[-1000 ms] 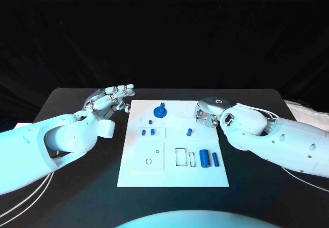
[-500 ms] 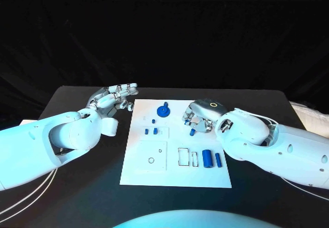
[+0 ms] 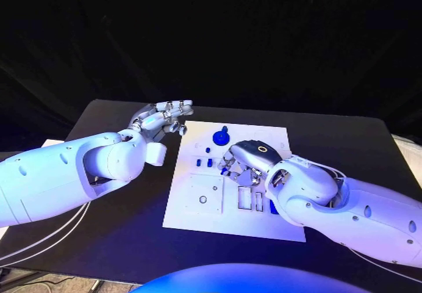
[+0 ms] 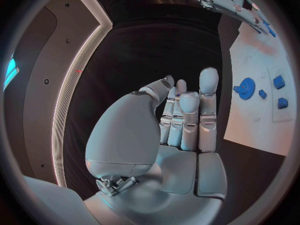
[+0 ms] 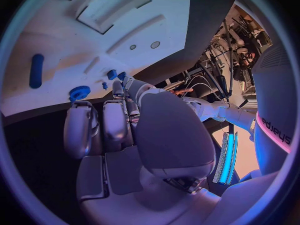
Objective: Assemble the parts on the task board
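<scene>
While the right hand (image 3: 244,163) hovers low over the middle of the task board (image 3: 230,217), its fingers curl down toward the small blue blocks (image 3: 205,163); they are closed on a small blue part, which shows at their tips. Right wrist view: fingers are curled toward the thumb, a small blue part at their tips. Left hand (image 3: 163,117) is off the board, at about 10 o'clock from its centre, over the black table (image 3: 105,238); fingers straight, side by side, grasping nothing.

Parts on board: blue gear (image 3: 221,138) at 12 o'clock near the far edge; small blocks just below it; blue cylinder (image 3: 272,206) at about 4 o'clock, partly behind the right forearm, beside two rectangular slots (image 3: 244,198).

Handling, as judgement: parts look like rigid moulded plastic, light, smooth, so likely to slip or skate on the board if nudged. Gear is best pinched by its raised hub or across the rim; cylinder across its diameter at mid-length; small blocks on opposite flat faces.

View differences: the left wrist view shows the gear (image 4: 244,89) and two blocks (image 4: 279,81) unobstructed, with the right hand at the far rim. The right wrist view shows another, smaller cylinder, which the hand hides in the head view, plus the recessed pockets (image 5: 112,4).
</scene>
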